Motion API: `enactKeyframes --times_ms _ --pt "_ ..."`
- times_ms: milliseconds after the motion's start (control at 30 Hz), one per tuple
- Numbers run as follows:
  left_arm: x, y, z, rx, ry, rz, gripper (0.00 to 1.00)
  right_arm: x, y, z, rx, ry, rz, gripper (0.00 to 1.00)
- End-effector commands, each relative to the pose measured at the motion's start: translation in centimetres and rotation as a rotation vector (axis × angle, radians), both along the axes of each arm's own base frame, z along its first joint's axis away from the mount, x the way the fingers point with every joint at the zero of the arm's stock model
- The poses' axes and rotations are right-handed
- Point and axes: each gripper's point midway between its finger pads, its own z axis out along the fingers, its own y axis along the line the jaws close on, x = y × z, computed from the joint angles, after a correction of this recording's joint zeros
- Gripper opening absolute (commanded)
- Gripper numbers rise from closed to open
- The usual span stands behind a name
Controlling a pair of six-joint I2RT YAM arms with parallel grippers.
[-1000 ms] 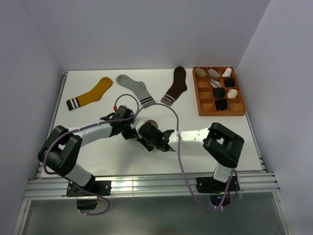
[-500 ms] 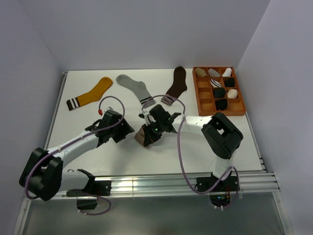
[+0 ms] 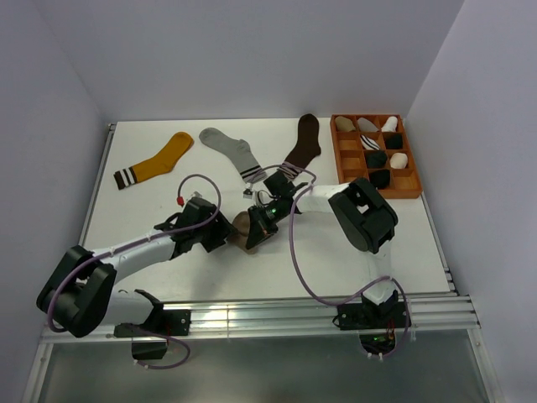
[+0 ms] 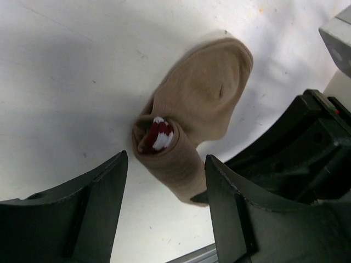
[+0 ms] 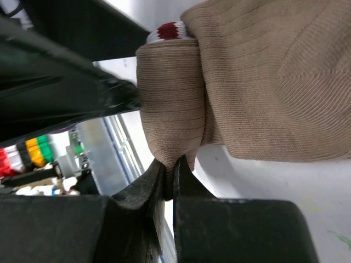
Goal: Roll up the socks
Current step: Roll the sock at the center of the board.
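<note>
The taupe ribbed-fabric sock (image 4: 192, 120), half rolled, is seen lying on the white worktop (image 3: 134, 210), well apart from the orange-brown wooden compartment tray (image 3: 336, 159), on that tray's left and nearer the arm bases. The right jaws are clamped together on a thin fold of the roll's outer layer. The left jaws are held apart, one on either side of the roll, with no contact visible. The maroon-and-white cuff (image 4: 156, 135) is only loosely tucked at the roll's core. If the pinched fold were pulled, the outer layer could be dragged off and the roll undone. If the left jaws were closed off-centre, the roll could be shoved aside, or the right jaws, just beside it, struck.
</note>
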Motion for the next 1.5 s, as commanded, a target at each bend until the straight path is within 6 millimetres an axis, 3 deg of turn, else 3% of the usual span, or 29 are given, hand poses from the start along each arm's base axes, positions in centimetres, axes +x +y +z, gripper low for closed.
enactKeyframes --times_ms 0,300,533,767,833,933,1100,1133,1167,1200,1233,1267,1300,1333,1367,1467 --pt "0.8 -0.5 0.1 -0.035 -0.022 0.032 0.63 0.0 0.8 1.2 0.049 0.046 0.021 0.00" --pt "1.1 0.2 -2.6 0.022 0.040 0.086 0.60 0.7 1.0 0.5 0.026 0.049 0.020 0.00" --pt "1.5 0.3 -2.7 0.074 0.038 0.049 0.56 0.9 1.1 0.4 0.021 0.043 0.024 0.00" --pt "0.1 1.1 -4.6 0.102 0.102 0.061 0.38 1.6 1.5 0.8 0.027 -0.003 -0.001 0.00" --pt "-0.1 1.3 -4.9 0.116 0.115 0.060 0.23 1.8 1.5 0.8 0.027 -0.035 -0.013 0.03" --pt "-0.4 1.6 -5.2 0.137 0.129 0.055 0.17 2.4 1.2 1.2 -0.003 -0.092 -0.050 0.13" --pt "-0.7 1.8 -5.8 0.176 0.159 0.026 0.16 4.0 0.3 3.5 -0.065 -0.323 -0.131 0.38" --pt "-0.8 1.7 -5.8 0.174 0.167 0.019 0.16 4.5 0.2 4.0 -0.075 -0.377 -0.154 0.40" --pt "-0.9 1.7 -6.0 0.179 0.175 0.014 0.16 4.5 0.4 6.0 -0.056 -0.455 -0.171 0.41" --pt "-0.9 1.7 -6.2 0.184 0.183 0.014 0.16 5.2 -0.6 5.4 -0.119 -0.526 -0.225 0.41" --pt "-1.1 1.7 -6.3 0.184 0.190 0.009 0.16 5.7 -0.7 6.2 -0.120 -0.592 -0.256 0.42" --pt "-1.1 1.6 -6.3 0.180 0.193 0.005 0.16 5.2 -0.4 8.1 -0.098 -0.665 -0.273 0.42" --pt "-1.0 1.5 -6.3 0.180 0.196 0.005 0.16 4.8 -1.0 7.7 -0.130 -0.720 -0.285 0.42" --pt "-1.0 1.4 -6.2 0.176 0.195 0.003 0.16 5.4 -1.1 8.4 -0.136 -0.800 -0.330 0.42" --pt "-1.0 1.4 -6.2 0.177 0.199 0.002 0.16 4.5 -1.2 8.9 -0.122 -0.837 -0.330 0.42" --pt "-0.9 1.3 -6.1 0.176 0.199 0.000 0.16 1.9 0.7 9.5 -0.048 -0.868 -0.266 0.42"
